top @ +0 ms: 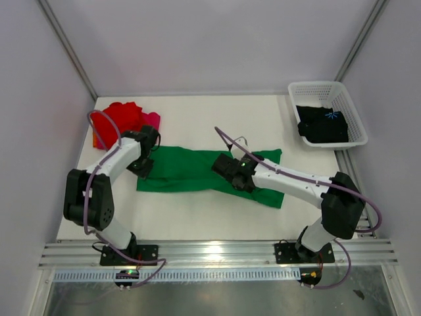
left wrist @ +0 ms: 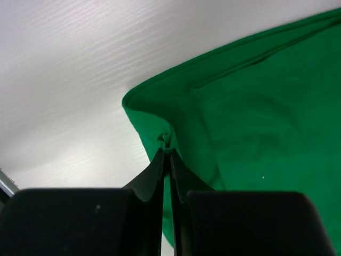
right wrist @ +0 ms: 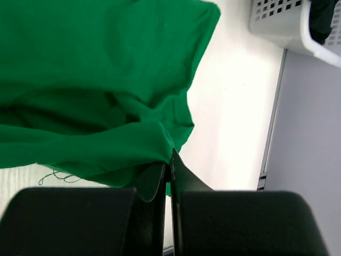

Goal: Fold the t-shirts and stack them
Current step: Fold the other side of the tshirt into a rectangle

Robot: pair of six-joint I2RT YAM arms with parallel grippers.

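A bright green t-shirt (top: 191, 168) lies folded into a long band across the middle of the table. My left gripper (top: 143, 166) is shut on its left edge, a small pinch of green cloth (left wrist: 166, 137) between the tips. My right gripper (top: 231, 172) is shut on a fold of the green t-shirt (right wrist: 106, 144) toward its right part, lifting it slightly. A red t-shirt (top: 122, 118) and a magenta-pink t-shirt (top: 151, 120) lie bunched at the back left. A black t-shirt (top: 322, 124) with a blue print sits in the basket.
The white lattice basket (top: 327, 89) stands at the back right, seen too in the right wrist view as a basket wall (right wrist: 277, 18). A metal rail (top: 217, 251) runs along the near table edge. Grey walls enclose the sides.
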